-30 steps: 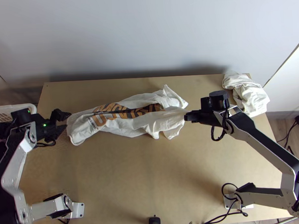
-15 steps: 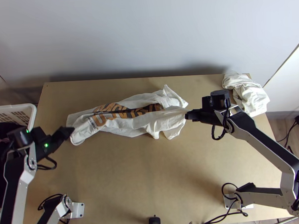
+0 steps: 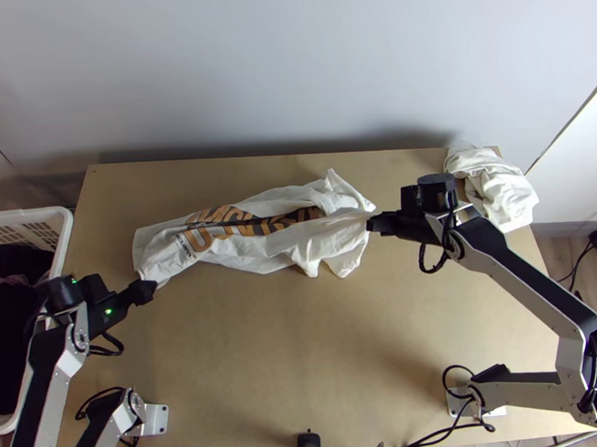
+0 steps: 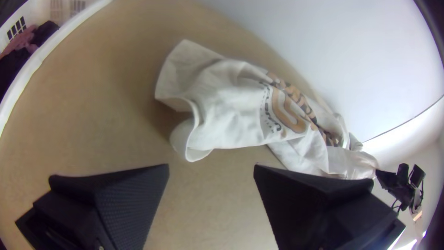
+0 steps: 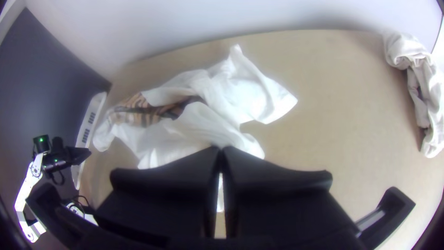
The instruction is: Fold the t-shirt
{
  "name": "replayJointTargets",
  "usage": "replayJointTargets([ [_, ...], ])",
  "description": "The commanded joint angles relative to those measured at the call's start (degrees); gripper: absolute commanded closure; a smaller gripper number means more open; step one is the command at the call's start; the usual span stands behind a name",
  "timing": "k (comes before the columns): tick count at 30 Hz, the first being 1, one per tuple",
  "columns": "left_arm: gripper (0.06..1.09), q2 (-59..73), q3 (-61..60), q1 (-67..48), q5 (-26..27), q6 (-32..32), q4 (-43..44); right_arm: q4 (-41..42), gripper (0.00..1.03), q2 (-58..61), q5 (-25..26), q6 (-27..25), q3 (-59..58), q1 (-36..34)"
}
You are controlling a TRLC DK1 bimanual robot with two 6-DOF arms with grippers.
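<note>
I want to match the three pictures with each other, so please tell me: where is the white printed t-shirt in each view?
Top view: the t-shirt lies bunched across the far part of the table, left of middle.
Left wrist view: beyond the open left gripper.
Right wrist view: stretching from the right gripper, which pinches it, towards the basket.
Shared landmark: the white basket.

Left arm [image 3: 55, 400] and right arm [image 3: 535, 299] are pairing silver-grey links [image 3: 572, 357] with round black joints [image 3: 436, 182].
Black cables [image 3: 433, 270] are looping; green lights [image 3: 108, 311] are glowing on the left.
</note>
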Motion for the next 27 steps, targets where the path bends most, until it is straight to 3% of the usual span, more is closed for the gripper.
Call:
replayJointTargets([
  [1,0.19,6.61,-2.1,-3.27,-0.72,-1.1,7.25,-0.76,1.0,0.13,0.0,0.22,1.98,0.08],
  [12,0.2,19.62,-1.66,-11.18,-7.31,-10.42,28.87,-2.69,1.0,-1.27,0.0,1.62,3.3,-0.27],
  [13,0.27,21.11,-0.6,-11.18,-7.84,-10.77,29.49,-2.69,1.0,-1.36,0.0,1.8,3.3,-0.27],
  [14,0.53,22.87,0.63,-11.18,-8.28,-11.12,29.75,-2.69,1.0,-1.54,0.0,1.89,3.3,-0.18],
  [15,0.95,24.45,1.77,-11.1,-9.6,-11.29,30.28,-2.78,1.0,-1.63,0.0,1.89,3.3,-0.09],
  [16,1.03,25.77,3.0,-11.1,-10.83,-11.47,29.57,-2.95,1.0,-1.8,0.0,1.89,3.56,-0.09],
  [27,1.05,6.61,7.04,-9.78,-10.83,-11.12,16.39,-5.59,1.0,-3.91,0.0,1.62,5.23,-1.5],
])
